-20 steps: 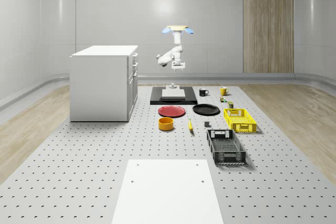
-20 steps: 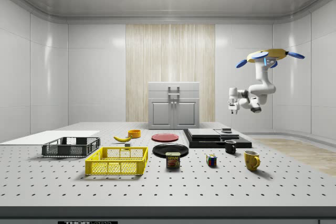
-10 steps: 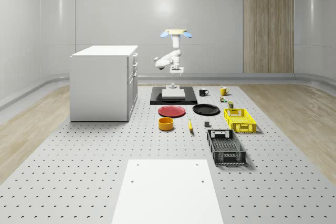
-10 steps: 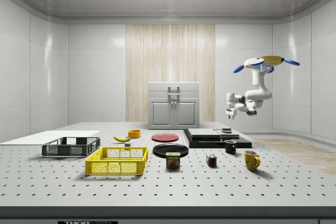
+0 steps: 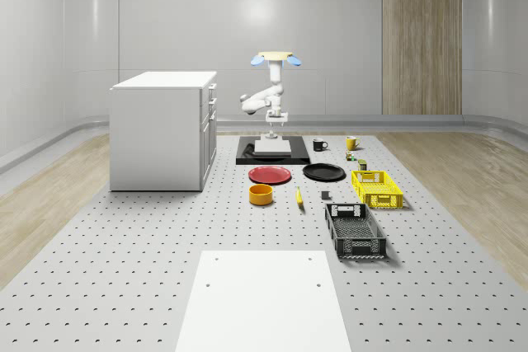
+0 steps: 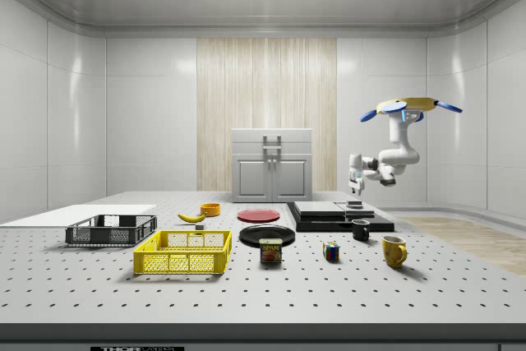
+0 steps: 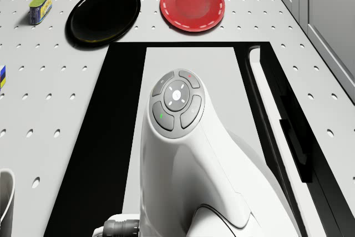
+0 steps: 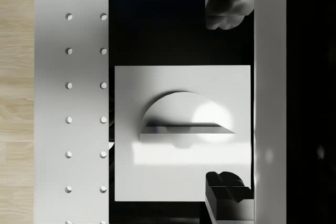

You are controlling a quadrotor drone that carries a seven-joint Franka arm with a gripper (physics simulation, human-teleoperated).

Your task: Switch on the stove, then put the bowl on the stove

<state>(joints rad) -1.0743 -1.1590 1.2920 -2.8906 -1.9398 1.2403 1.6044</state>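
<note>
One step first: claw (image 8: 229,107) spread, empty, above stove (image 5: 272,152) switch (image 8: 181,124). Drone (image 6: 408,107) hovers over stove's far edge; centre fingers (image 8: 229,3) on switch, descend straight.

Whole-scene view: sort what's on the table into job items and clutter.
Job: stove, its switch, orange bowl, open fingers over the switch.
Clutter: red plate, black plate, banana, yellow crate, black crate, mugs.
</note>
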